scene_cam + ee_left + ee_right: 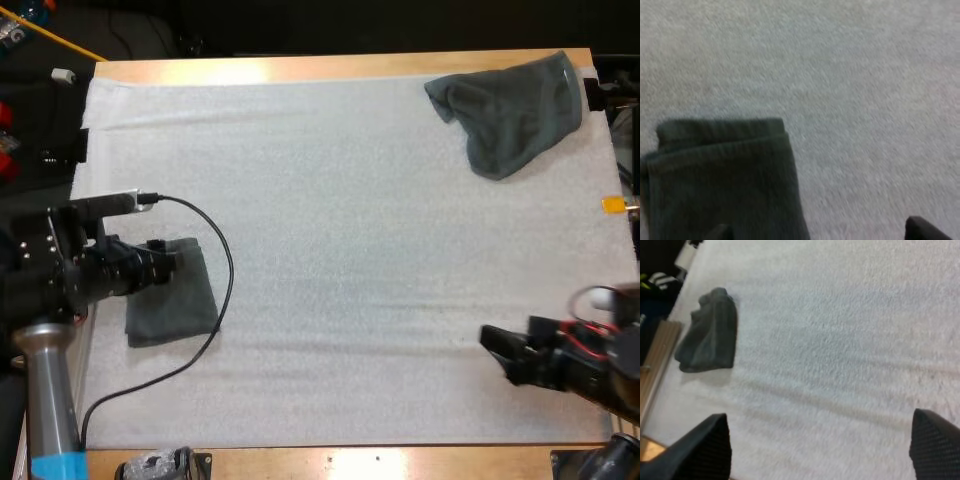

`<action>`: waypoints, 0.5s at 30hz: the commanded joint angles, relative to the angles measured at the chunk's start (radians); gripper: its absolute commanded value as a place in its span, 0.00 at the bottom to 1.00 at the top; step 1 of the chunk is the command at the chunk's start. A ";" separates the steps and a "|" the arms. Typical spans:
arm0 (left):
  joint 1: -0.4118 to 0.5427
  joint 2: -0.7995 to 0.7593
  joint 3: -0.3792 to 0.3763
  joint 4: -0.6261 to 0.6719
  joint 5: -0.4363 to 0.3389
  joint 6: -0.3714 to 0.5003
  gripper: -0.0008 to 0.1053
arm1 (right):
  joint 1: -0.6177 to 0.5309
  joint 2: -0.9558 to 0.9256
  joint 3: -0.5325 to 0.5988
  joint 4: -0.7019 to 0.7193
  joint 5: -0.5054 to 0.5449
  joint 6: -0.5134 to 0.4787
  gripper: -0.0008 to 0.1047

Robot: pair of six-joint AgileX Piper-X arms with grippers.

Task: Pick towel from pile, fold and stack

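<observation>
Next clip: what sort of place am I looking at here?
Probably a robotics lab workbench, not a home. A wooden table carries a white mat, a left arm and a right arm reach over it, and a folded towel and a crumpled towel lie on the mat.

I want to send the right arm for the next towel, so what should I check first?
1. Is the left gripper open and not gripping the folded towel? Ok.
2. Does the folded towel lie flat on the mat? Ok.
3. Are the left fingers raised clear of the folded towel? Cannot tell.
4. Is the right gripper open and holding nothing? Ok.
5. Is the crumpled towel at the mat's far right corner with nothing on it? Ok.
</observation>
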 commanded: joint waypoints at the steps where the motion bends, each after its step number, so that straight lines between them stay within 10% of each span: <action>1: -0.004 -0.014 -0.006 0.014 0.010 -0.008 0.62 | 0.000 0.017 0.005 -0.037 0.000 -0.027 0.68; 15: -0.096 -0.038 -0.006 0.103 0.041 -0.005 0.62 | -0.155 0.359 0.013 -0.281 -0.001 -0.171 0.68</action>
